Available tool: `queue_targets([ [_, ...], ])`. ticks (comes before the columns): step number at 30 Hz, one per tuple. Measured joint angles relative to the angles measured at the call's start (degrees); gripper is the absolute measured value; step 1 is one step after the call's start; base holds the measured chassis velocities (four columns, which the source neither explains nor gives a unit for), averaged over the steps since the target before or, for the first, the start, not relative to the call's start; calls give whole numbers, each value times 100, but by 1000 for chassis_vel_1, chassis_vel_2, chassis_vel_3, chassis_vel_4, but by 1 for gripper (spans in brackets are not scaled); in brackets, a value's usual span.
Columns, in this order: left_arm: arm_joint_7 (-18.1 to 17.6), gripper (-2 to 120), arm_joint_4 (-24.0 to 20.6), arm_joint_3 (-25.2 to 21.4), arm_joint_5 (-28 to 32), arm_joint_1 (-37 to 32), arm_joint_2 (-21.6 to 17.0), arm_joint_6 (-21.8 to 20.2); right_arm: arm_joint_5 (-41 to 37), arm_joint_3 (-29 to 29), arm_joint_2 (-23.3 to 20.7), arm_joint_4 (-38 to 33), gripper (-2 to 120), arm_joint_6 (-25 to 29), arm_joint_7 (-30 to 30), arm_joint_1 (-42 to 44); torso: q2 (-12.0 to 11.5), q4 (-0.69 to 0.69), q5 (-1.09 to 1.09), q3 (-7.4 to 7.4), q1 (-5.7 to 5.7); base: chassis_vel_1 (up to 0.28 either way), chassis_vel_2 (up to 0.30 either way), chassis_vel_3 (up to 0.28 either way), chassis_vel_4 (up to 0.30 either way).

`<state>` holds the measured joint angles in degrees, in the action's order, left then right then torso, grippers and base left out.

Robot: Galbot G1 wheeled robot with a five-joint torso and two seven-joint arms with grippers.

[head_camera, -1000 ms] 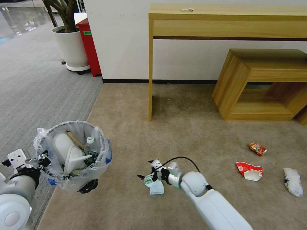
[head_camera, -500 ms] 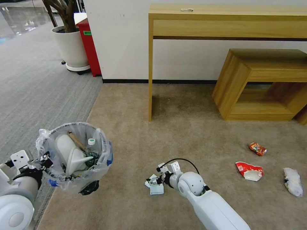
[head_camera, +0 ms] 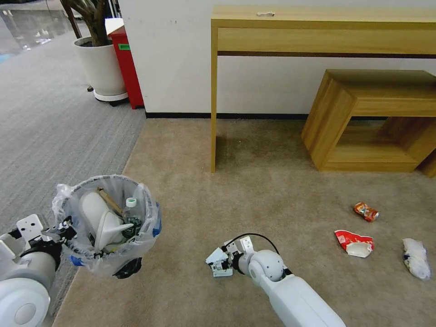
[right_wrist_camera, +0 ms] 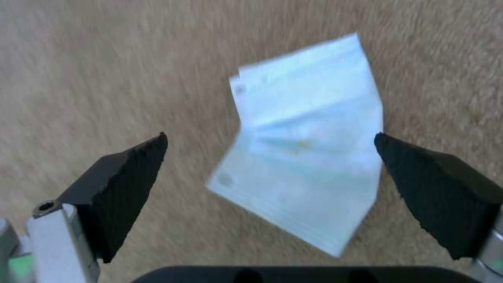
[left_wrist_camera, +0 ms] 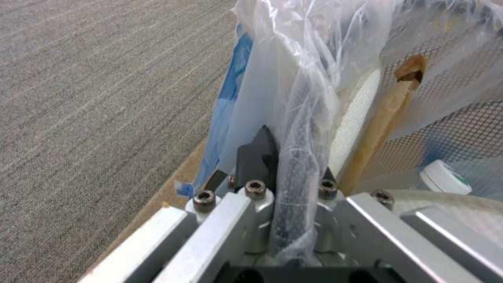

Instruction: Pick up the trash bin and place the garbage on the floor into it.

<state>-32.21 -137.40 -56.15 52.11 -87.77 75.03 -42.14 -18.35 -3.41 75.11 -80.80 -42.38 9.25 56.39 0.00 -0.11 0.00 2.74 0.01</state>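
Note:
The trash bin (head_camera: 109,222), black with a crinkly clear bag, hangs above the beige floor (head_camera: 254,195) at the left. My left gripper (head_camera: 63,229) is shut on its rim; in the left wrist view the fingers (left_wrist_camera: 259,151) pinch rim and bag (left_wrist_camera: 301,129). Inside lie a white slipper (head_camera: 97,215), a green-labelled bottle (head_camera: 131,218) and a wooden stick (head_camera: 109,200). My right gripper (head_camera: 225,260) is low over a pale-blue mask (head_camera: 221,271). In the right wrist view it (right_wrist_camera: 270,135) stands open, with the mask (right_wrist_camera: 309,157) flat on the carpet between the fingers.
A crushed red-orange can (head_camera: 365,211), a red-and-white wrapper (head_camera: 354,243) and a white crumpled piece (head_camera: 416,258) lie at the right. Behind stand a wooden console table (head_camera: 213,113) and a low wooden shelf (head_camera: 363,118). Grey striped carpet (head_camera: 45,127), a plant pot (head_camera: 101,68) and a red box (head_camera: 127,63) are at the left.
My right gripper has dropped and tipped down over the mask, closer to the carpet. The bin in my left gripper has drifted slightly right and down.

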Motion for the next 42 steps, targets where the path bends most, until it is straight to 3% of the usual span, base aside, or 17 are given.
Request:
queue_targets([
  [11,15,0,35,110,-103,21,98,0,1538,2,-88,319,100,511,1066,-30,-1,0,0,0,0,0,0,0,0],
  [25,17,0,22,137,-140,22,155,0,1728,-18,-43,440,99,619,1169,-37,0,0,0,-1,0,0,0,0,0],
  [28,17,0,22,144,-145,18,168,0,1763,-17,-56,450,89,556,1136,-11,0,0,0,-1,0,0,0,0,0],
  [36,17,0,6,144,-145,19,168,0,1772,29,-55,475,77,562,1096,-8,0,0,0,-1,0,0,0,0,0],
  [39,17,0,-2,141,-145,12,167,0,1756,49,-50,495,59,573,999,-12,0,0,0,-1,0,0,0,0,0],
  [42,17,0,-4,133,-145,10,157,0,1747,66,-48,512,49,590,965,-21,0,0,0,-1,0,0,0,0,0],
])
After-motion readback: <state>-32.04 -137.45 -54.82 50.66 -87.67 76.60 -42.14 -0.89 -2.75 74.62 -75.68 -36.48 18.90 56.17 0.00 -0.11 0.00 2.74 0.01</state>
